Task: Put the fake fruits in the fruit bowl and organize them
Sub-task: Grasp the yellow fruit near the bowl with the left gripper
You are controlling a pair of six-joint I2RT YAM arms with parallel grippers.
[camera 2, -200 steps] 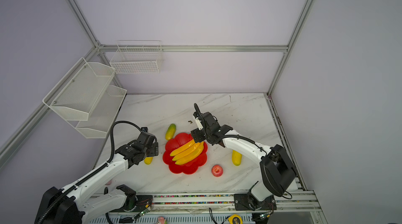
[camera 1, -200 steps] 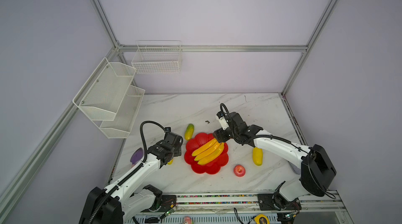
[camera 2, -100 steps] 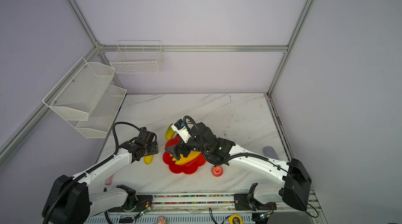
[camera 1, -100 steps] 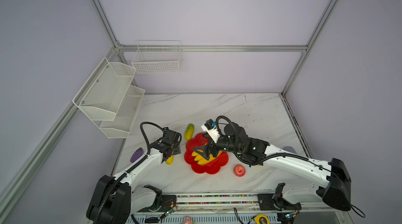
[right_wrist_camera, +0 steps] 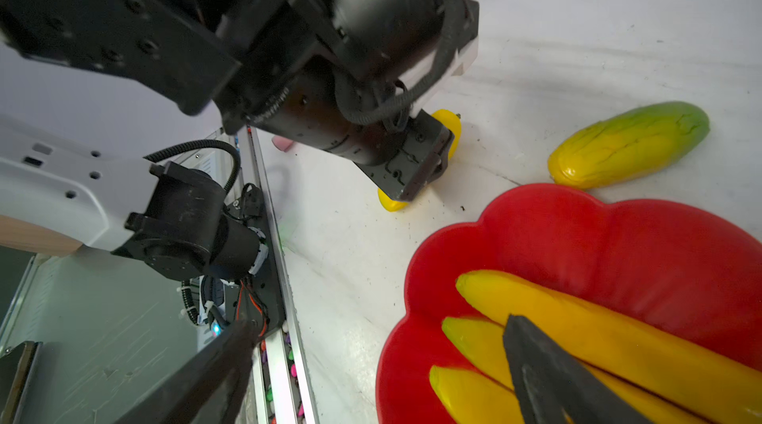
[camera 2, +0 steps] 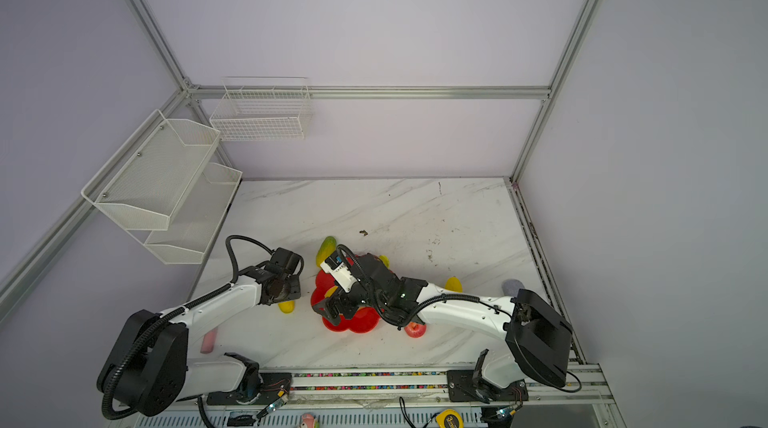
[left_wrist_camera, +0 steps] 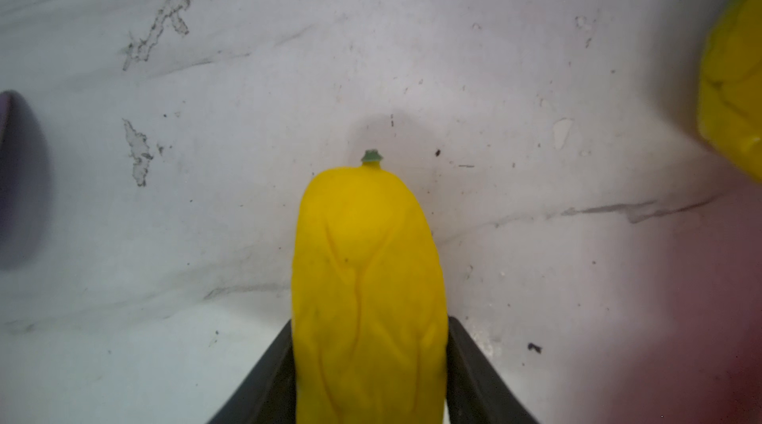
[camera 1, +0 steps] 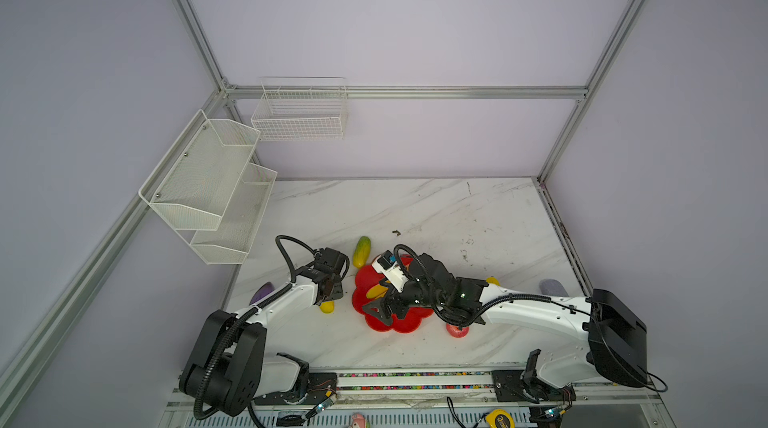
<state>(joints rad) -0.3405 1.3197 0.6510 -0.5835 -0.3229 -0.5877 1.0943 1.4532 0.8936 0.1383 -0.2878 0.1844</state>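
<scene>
Left wrist view: left gripper [left_wrist_camera: 370, 321] pinches yellow ridged fruit [left_wrist_camera: 367, 257] on worktop [left_wrist_camera: 495, 71], fruit bowl [right_wrist_camera: 618, 244] just beside. Glossy skin may slip on lift. Right gripper [right_wrist_camera: 379, 323] gapes above banana bunch [right_wrist_camera: 618, 339].

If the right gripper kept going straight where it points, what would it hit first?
Probably the rim of the fruit bowl or the banana bunch in it: the right gripper is open, one finger over the bananas, the other past the rim. Depth is unclear; it may meet the table first.

white arm links [camera 1: 286, 301], black joints [camera 1: 226, 359], ribbed black cables [right_wrist_camera: 363, 115].
</scene>
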